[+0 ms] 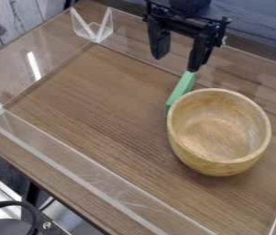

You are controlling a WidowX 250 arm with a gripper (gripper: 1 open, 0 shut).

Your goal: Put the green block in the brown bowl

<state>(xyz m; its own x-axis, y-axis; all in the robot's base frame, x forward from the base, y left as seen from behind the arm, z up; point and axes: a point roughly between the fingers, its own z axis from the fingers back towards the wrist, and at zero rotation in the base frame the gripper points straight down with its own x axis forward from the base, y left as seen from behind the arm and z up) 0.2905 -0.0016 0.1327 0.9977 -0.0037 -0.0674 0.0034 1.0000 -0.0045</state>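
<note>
Brown bowl; green block seemingly beneath pincer

A black end effector hangs over the far part of the wooden surface, pointing straight down with its two fingers spread wide and nothing between them. Just below it the green block lies slanted, its near end touching the far-left rim of the brown bowl, which sits upright and empty near the surface's right edge. Clear plastic walls run along the surface's edges.
</note>
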